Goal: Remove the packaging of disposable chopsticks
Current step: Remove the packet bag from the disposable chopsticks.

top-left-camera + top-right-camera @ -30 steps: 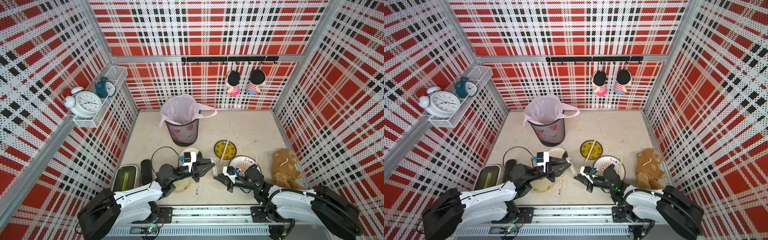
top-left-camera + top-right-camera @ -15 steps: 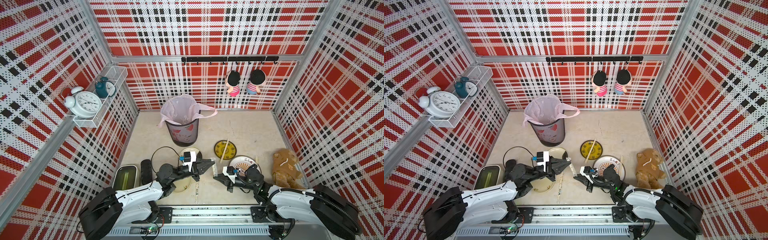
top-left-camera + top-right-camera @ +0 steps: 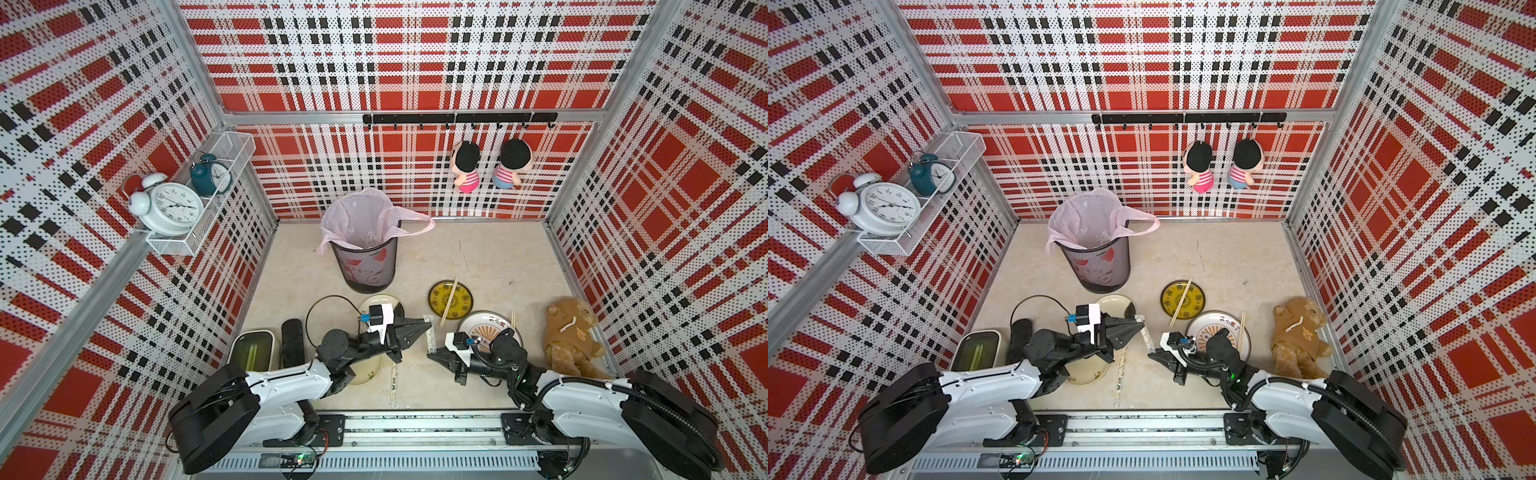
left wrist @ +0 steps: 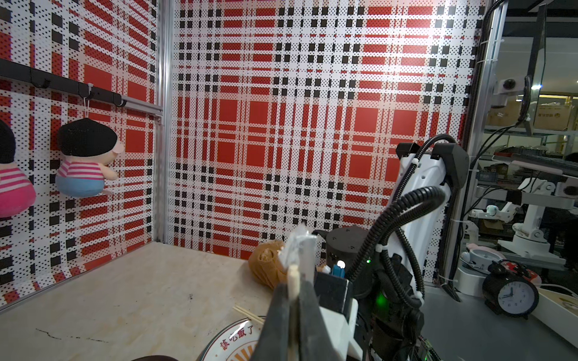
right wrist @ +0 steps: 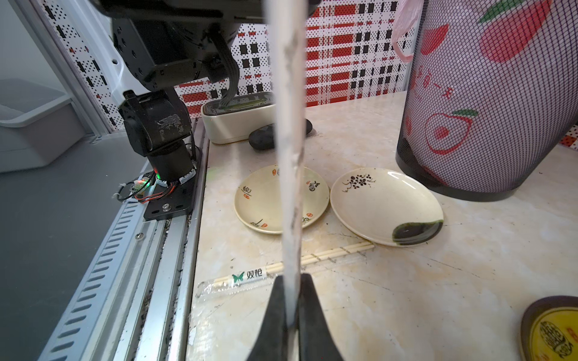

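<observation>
Left pincer (image 4: 294, 292) clenched on sticks (image 4: 293, 278), right pincer (image 5: 289, 281) clenched on wrapper (image 5: 289, 140) strung btwn them. If left's pinching wrapper too, pull prob. just stretches it or slips.

Just in front of the mesh wastebasket (image 3: 365, 266), toward the robot, sits a shallow dish (image 3: 380, 300). A second dish (image 3: 370, 372) and, on the table, a wrapped chopstick pair (image 3: 393, 384) lie farther forward. Front-right of the wastebasket a plate (image 3: 440, 291) carries bare chopsticks (image 3: 449, 301). Farther right come another plate (image 3: 478, 322) and a teddy bear (image 3: 571, 336). Front-left stands a rectangular tub (image 3: 253, 353).
</observation>
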`<state>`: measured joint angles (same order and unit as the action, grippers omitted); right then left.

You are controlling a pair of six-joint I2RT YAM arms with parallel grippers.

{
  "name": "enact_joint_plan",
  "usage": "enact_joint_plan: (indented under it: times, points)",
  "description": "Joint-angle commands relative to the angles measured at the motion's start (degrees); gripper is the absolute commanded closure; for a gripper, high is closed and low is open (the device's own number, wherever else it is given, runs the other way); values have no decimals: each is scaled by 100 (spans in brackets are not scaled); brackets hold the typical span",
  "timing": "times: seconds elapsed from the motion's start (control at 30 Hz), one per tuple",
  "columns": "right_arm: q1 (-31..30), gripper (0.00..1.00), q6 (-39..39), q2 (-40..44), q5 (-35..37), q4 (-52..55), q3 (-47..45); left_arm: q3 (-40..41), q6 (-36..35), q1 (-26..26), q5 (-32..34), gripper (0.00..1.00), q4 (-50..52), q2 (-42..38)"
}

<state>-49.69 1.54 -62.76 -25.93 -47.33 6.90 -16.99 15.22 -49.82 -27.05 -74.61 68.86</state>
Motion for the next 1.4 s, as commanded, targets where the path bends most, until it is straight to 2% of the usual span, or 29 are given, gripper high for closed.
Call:
enact_joint_plan:
  times: [0.0,0.67,0.93,1.03,1.1,1.17,1.3,1.37]
  points:
    - [12,100,-80,262,-52,-554,178,195,44,-89,-155,95,352,194]
    - [12,100,-127,523,27,-471,365,399,44,-159,15,90,209,782]
    - [12,100,-185,720,91,-186,479,443,-11,-167,3,91,205,848]
    - [12,100,-192,743,115,-154,505,460,-11,-177,10,87,203,874]
    - [13,100,-202,740,115,-125,522,478,-11,-177,46,96,204,892]
    - [12,100,-198,723,98,-126,536,495,7,-184,152,100,209,916]
    - [12,100,-198,668,62,-135,550,530,7,-192,191,99,201,967]
    - [12,100,-198,681,71,-144,552,546,-2,-203,220,96,208,993]
